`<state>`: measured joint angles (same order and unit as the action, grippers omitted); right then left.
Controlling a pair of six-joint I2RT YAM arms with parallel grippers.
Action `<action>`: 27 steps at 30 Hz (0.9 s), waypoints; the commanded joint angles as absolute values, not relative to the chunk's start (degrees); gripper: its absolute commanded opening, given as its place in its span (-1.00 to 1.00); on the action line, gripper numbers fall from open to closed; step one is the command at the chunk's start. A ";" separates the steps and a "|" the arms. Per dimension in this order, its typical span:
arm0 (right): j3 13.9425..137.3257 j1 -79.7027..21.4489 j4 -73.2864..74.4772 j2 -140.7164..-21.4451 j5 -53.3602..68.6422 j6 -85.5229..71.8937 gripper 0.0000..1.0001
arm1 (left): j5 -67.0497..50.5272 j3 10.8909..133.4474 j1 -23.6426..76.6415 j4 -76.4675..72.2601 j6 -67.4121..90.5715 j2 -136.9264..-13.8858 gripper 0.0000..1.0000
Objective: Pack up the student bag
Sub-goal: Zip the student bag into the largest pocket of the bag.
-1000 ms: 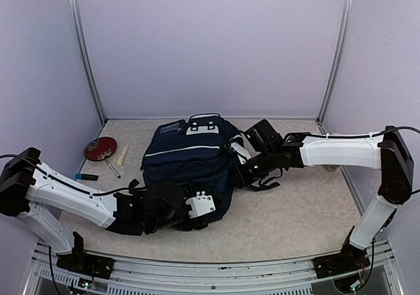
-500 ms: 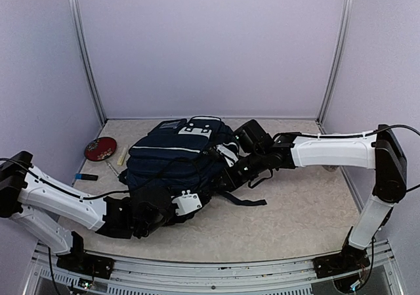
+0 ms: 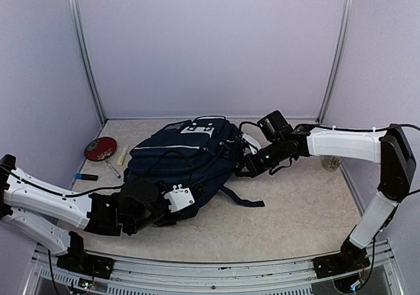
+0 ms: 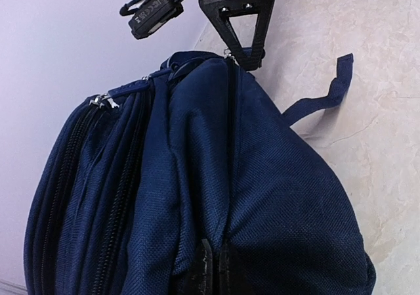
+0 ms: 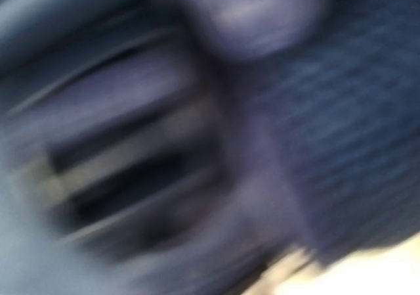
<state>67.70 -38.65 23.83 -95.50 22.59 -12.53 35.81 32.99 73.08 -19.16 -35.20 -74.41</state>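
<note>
The student bag (image 3: 187,160) is a dark navy backpack lying on the table, with a white stripe across its front. My left gripper (image 3: 172,206) is at its near end, shut on a fold of the navy fabric (image 4: 213,272). My right gripper (image 3: 241,170) is at the bag's right side. In the left wrist view its black fingers (image 4: 252,42) come together at the bag's far edge (image 4: 197,65), shut on it. The right wrist view is a blur of navy fabric and shows no detail.
A loose bag strap (image 3: 243,200) trails onto the table at the right. Left of the bag lie a red round object (image 3: 100,148), a pale stick (image 3: 122,154), a pen (image 3: 113,170) and a blue marker (image 3: 86,177). A clear cup (image 3: 331,162) stands behind the right arm.
My left gripper has shut on the bag's fabric and drawn back to the left. The bag has slid left and turned. My right gripper has stayed shut at the bag's right side.
</note>
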 commanded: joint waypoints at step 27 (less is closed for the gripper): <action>60.69 -35.63 13.50 -80.57 35.16 -4.08 -0.11 | 1.00 48.01 52.61 -1.56 -1.03 -63.98 0.73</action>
<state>62.78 -29.76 19.99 -82.46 28.99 -8.38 4.56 44.82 63.83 -7.11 -14.55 -65.10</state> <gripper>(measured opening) 0.435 0.907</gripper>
